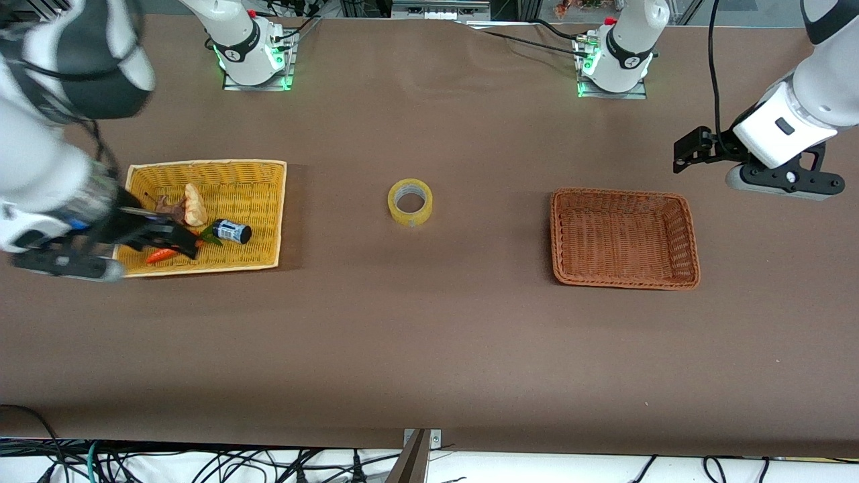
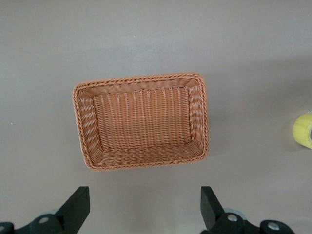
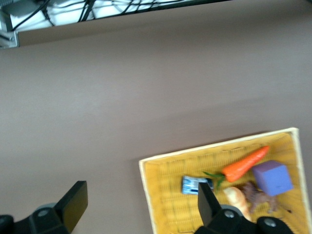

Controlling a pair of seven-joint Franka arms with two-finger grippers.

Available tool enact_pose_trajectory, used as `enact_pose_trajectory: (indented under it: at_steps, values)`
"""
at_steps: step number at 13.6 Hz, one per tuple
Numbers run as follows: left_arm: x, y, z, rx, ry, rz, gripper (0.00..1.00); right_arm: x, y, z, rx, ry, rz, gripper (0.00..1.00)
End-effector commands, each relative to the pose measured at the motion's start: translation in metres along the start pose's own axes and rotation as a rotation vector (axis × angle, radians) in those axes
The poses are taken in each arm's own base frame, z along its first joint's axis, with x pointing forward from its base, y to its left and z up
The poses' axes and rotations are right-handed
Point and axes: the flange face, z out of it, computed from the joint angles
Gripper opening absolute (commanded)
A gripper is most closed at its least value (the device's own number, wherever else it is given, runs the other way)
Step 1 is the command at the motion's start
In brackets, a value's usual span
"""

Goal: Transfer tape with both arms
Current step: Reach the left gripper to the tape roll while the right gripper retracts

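A: In the front view, where is the tape point(image 1: 410, 202) found, and why there?

B: It is seen lying flat, hole upward, on the bare table point(image 1: 429, 349); it sits between the yellow basket point(image 1: 268, 201) and the brown basket point(image 1: 684, 235), roughly midway, so it can probably be reached from either arm's end; nothing is touching it.

A: And the tools, relative to the tape?

B: The right gripper point(image 1: 164, 236) is held over the yellow basket, toward the right arm's end from the tape, its fingers apart and nothing clamped; the left gripper point(image 1: 691, 153) is held over bare table toward the left arm's end from the tape, past the brown basket, also apart and empty.

A: What is added by the left wrist view?

B: The brown basket point(image 2: 202, 117) is shown empty, with the tape point(image 2: 304, 130) cut off at the picture's edge; the left gripper point(image 2: 145, 207) is seen spread wide; open table is left all around the tape, so a descent looks unobstructed.

A: And the right wrist view?

B: The right gripper point(image 3: 141, 207) is seen spread over the yellow basket point(image 3: 146, 190), in which a carrot point(image 3: 246, 164), a purple cube point(image 3: 273, 178) and a small labelled cylinder point(image 3: 191, 185) are held; the tape is not shown; the basket rim would likely have to be cleared before a move toward the tape.
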Motion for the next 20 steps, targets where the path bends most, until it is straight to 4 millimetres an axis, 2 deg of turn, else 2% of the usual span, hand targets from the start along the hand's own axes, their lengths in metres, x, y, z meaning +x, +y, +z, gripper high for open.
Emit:
enact_pose_trajectory:
  at_steps: [1,2,4,7,8,9,10,11,13,15,17,20]
  values:
    - [0.031,0.033,0.044,-0.034,-0.074,0.066,1.0,-0.021,0.07,-0.033,-0.001,-0.005,-0.08,1.0]
    - [0.04,0.056,0.069,-0.037,-0.114,0.08,1.0,-0.03,0.089,-0.046,-0.008,0.005,-0.077,1.0]
    - [0.05,0.115,0.092,-0.022,-0.105,0.055,1.0,-0.048,0.112,-0.065,-0.009,0.019,-0.041,1.0]
    - [0.057,0.206,0.146,-0.011,-0.086,0.005,1.0,-0.061,0.119,-0.077,-0.029,-0.007,-0.043,1.0]
    - [0.056,0.235,0.163,-0.025,-0.079,-0.007,1.0,-0.063,0.12,-0.073,-0.034,-0.027,-0.044,1.0]
    - [0.058,0.257,0.179,-0.06,-0.066,-0.012,1.0,-0.067,0.126,-0.056,-0.032,-0.07,-0.046,1.0]
    - [0.057,0.28,0.192,-0.103,-0.053,-0.001,1.0,-0.072,0.138,-0.051,-0.027,-0.085,-0.04,1.0]
    - [0.052,0.307,0.211,-0.138,-0.062,0.014,1.0,-0.078,0.14,-0.044,-0.026,-0.108,-0.059,1.0]
    - [0.041,0.351,0.255,-0.136,-0.051,0.058,1.0,-0.077,0.138,-0.046,-0.034,-0.096,-0.067,1.0]
    - [0.031,0.382,0.306,-0.124,-0.059,0.067,1.0,-0.075,0.141,-0.053,-0.087,-0.089,-0.084,1.0]
    - [0.013,0.408,0.345,-0.105,-0.073,0.079,1.0,-0.073,0.135,-0.05,-0.109,-0.141,-0.097,1.0]
    - [0.008,0.42,0.387,-0.106,-0.062,0.082,1.0,-0.071,0.126,-0.05,-0.099,-0.15,-0.109,1.0]
